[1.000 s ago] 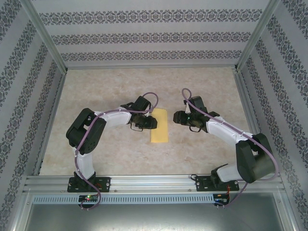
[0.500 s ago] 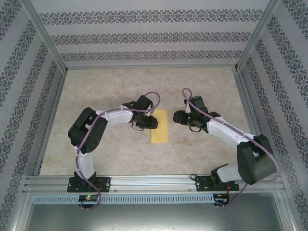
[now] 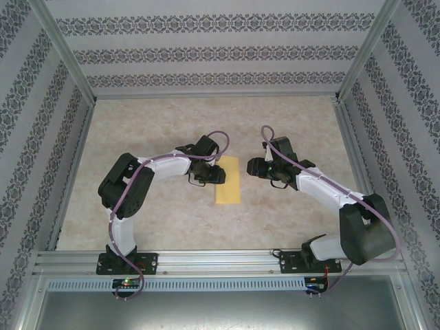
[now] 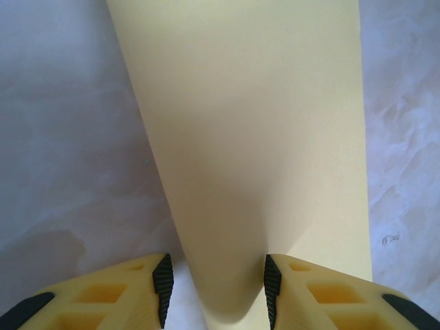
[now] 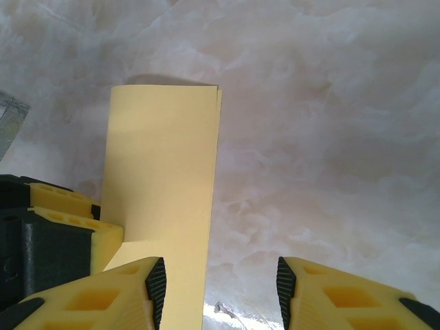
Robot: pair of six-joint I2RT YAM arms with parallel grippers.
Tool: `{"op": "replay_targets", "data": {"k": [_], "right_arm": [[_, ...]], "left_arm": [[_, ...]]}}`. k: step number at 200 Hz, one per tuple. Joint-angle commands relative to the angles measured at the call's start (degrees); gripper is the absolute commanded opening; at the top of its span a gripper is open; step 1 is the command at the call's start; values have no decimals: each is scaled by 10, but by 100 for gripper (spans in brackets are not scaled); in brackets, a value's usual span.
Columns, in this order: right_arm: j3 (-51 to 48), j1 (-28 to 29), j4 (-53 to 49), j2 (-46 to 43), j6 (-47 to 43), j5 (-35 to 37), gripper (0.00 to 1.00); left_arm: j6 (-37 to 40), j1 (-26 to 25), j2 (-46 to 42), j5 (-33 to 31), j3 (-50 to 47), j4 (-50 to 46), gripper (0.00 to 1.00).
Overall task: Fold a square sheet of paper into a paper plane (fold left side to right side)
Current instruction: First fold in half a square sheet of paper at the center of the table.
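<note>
Step in hand: the first fold, left side over right side. Judged from how the layers lie, the fold is laid over but not yet pressed sharp.
Sheet, location: the sheet (image 3: 229, 184) lies doubled on the desk (image 3: 165, 124) near its middle, between the two claws.
Sheet, long axis: it runs from 12 o'clock to 6 o'clock in the top view, as a narrow upright strip.
Sheet, pointing: there is no nose or tip. Both ends are square, so it points neither way.
Sheet, layers: in the right wrist view the two layers sit slightly out of line along one long edge. In the left wrist view the top layer bulges up near the claw rather than lying flat.
Left claw: the left claw (image 3: 218, 175) is at the 9 o'clock edge of the sheet. Its jaws are about half spread and straddle the raised bulge. One jaw touches the paper and a sliver of desk shows beside the other, so it has no clamp on the sheet.
Right claw: the right claw (image 3: 251, 168) is just beside the 3 o'clock edge. Its jaws are about half spread with one over the sheet's margin, and it holds nothing.
Next move, requirement: flatten the bulge and press a sharp crease along the 9 o'clock edge, from 12 toward 6 o'clock.
Next move, caution: steady the 3 o'clock edge while pressing. Thin paper will likely slide and widen the offset between the layers.
</note>
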Motion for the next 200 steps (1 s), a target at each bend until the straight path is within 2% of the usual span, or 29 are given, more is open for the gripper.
{"op": "replay_targets", "data": {"k": [1,200], "right_arm": [[-11,-6,4,-13,-2,-11,48],[-14,-6,4,-15,-3,-16,48]], "left_arm": [[13,-18,35,-1,8,-21,44],[19,-27,48,-25,28,-45,45]]}}
